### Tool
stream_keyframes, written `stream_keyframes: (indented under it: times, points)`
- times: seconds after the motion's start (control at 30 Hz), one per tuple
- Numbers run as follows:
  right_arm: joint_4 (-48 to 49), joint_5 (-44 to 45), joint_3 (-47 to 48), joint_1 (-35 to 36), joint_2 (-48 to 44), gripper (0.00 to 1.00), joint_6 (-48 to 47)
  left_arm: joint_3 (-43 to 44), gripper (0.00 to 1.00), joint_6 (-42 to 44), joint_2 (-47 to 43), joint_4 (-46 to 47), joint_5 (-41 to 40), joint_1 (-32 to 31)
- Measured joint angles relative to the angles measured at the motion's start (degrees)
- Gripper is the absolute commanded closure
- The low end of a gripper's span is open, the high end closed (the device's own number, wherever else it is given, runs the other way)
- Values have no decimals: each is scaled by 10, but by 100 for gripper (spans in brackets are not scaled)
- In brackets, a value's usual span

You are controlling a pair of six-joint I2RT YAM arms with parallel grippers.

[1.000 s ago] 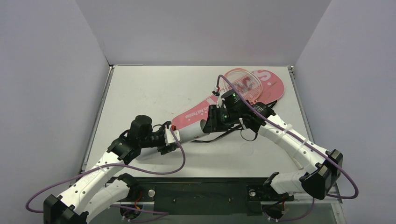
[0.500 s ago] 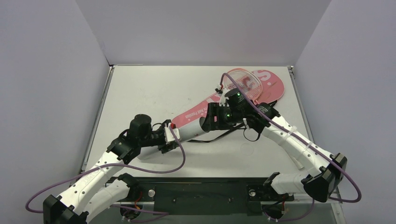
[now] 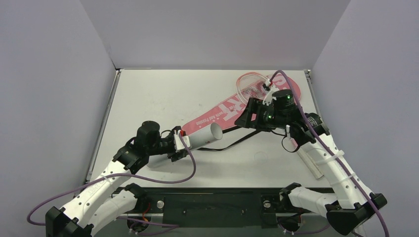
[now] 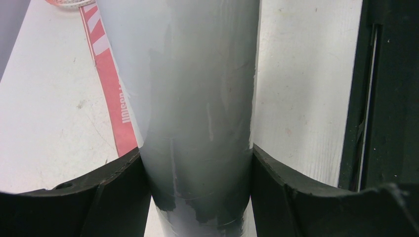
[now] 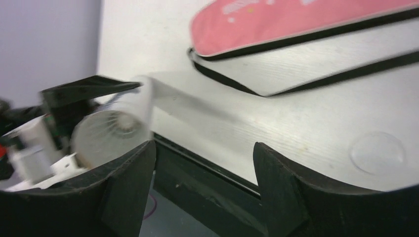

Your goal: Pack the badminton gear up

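Note:
My left gripper [image 3: 179, 144] is shut on the long white tube [image 3: 200, 138] and holds it tilted, its open end pointing up and right. In the left wrist view the tube [image 4: 197, 98] fills the gap between my fingers [image 4: 113, 192]. The right wrist view looks into the tube's mouth [image 5: 111, 133], where white shuttlecock feathers show. My right gripper [image 3: 246, 117] is open and empty, above the pink SPORT cover [image 3: 222, 111], apart from the tube. The racket heads [image 3: 252, 85] lie on the cover's wide end, partly hidden by my right arm. The black strap [image 3: 242, 138] trails on the table.
A clear round lid [image 3: 260, 156] lies on the table near the front and also shows in the right wrist view [image 5: 378, 153]. The black base rail [image 3: 212, 197] runs along the near edge. Grey walls close in the left, right and back.
My right gripper has pulled back from the tube's open end, to the right and away over the cover. The left gripper and the tube have stayed put.

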Motion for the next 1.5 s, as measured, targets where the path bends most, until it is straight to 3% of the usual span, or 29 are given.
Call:
stream_keyframes:
  times: [0.2, 0.4, 0.57, 0.83, 1.1, 1.5]
  points:
    - [-45, 122, -108, -44, 16, 43, 7, -2, 100, 1, -3, 0, 0, 0]
    - [-56, 251, -228, -22, 84, 50, 25, -3, 100, 3, -4, 0, 0, 0]
    - [-30, 310, -257, 10, 143, 54, 38, -3, 100, 3, -4, 0, 0, 0]
    - [47, 331, -261, 33, 212, 54, 42, -3, 100, 3, -4, 0, -1, 0]
    - [97, 336, -277, 40, 249, 61, 50, -3, 100, 2, -5, 0, -1, 0]
    - [139, 337, -302, 47, 229, 72, 66, -3, 100, 3, -5, 0, -1, 1]
